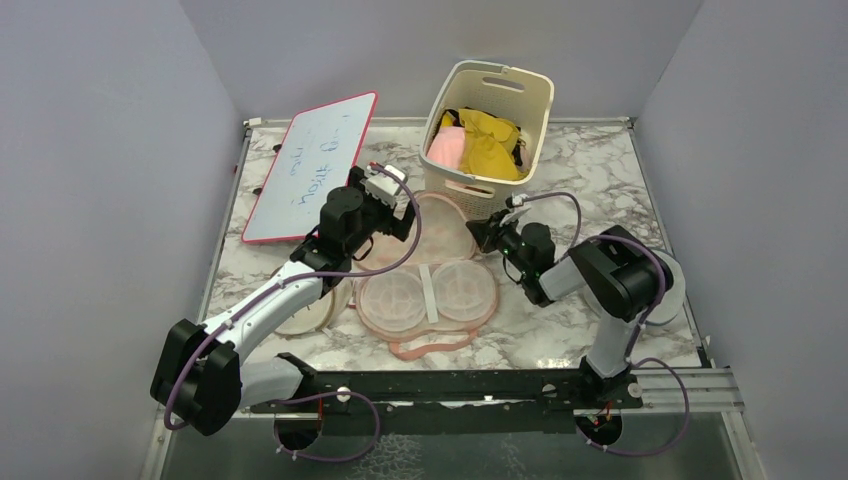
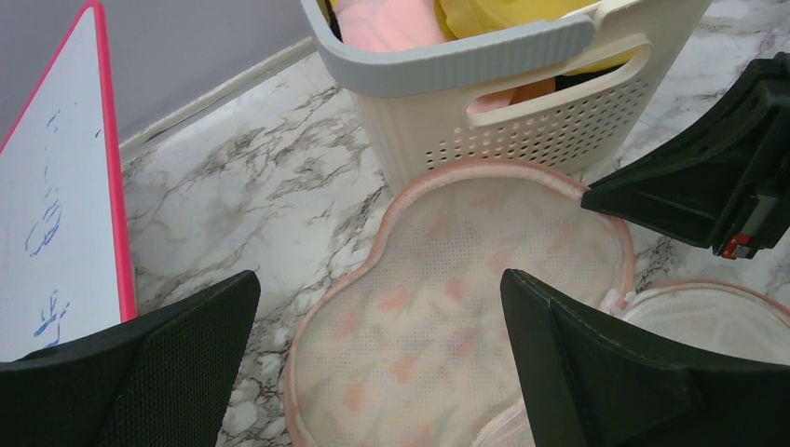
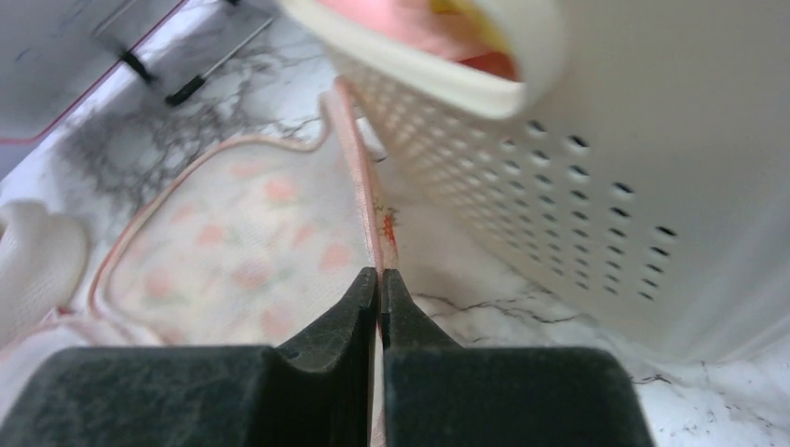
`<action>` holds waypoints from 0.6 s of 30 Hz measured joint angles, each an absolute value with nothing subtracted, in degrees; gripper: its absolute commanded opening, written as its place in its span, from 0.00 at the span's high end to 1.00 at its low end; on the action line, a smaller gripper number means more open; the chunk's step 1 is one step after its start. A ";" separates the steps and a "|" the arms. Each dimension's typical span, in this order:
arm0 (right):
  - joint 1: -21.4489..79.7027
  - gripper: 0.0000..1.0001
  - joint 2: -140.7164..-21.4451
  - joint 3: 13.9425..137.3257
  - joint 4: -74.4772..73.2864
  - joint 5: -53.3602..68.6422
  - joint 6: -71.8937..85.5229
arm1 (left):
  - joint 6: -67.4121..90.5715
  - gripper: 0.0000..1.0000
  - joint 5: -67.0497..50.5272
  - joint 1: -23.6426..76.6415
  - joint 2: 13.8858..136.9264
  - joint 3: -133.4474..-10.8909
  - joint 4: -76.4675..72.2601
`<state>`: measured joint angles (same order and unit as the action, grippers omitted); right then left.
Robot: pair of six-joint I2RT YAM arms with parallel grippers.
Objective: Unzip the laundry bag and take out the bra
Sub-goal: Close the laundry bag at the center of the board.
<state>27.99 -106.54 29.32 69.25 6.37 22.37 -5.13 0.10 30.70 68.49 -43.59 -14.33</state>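
Fabric sits pinched between the pressed-together jaws of my right gripper (image 3: 380,279): it is the pink zip edging of the flat two-lobed beige laundry bag (image 3: 233,242) with orange carrot prints. I grip that edging at the 3 o'clock side of the bag's far half, just beside the perforated wall of the cream slotted plastic basket (image 1: 497,70). My left gripper (image 2: 377,284) is spread wide and holds nothing. It hovers above that same far half, one black finger toward 9 o'clock and the other toward 3 o'clock. From above, the bag lies opened out at the middle of the white marble-patterned table (image 1: 600,180). Its printed half lies toward 12 o'clock and touches the basket. Its other half lies toward 6 o'clock and shows two round pale pink cups side by side. The mustard-yellow soft bra (image 1: 490,145) is not in the bag. It lies heaped inside the basket at 12 o'clock, with a pink garment (image 1: 445,148) touching it on its 9 o'clock side. A pink-framed whiteboard (image 1: 310,165) with blue writing lies at 10 o'clock, its near corner beside my left wrist.
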 measured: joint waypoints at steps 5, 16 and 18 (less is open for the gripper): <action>27.70 0.99 -100.95 25.32 70.22 13.89 14.13 | -8.12 0.01 -4.69 30.70 68.86 -43.59 -14.70; 27.27 0.99 -93.76 24.10 68.38 31.62 -1.23 | -29.74 0.01 -22.72 30.63 67.44 -37.78 -16.23; 27.27 0.99 -93.38 24.10 67.42 33.45 -2.59 | -34.79 0.02 -23.33 30.63 67.35 -38.17 -15.88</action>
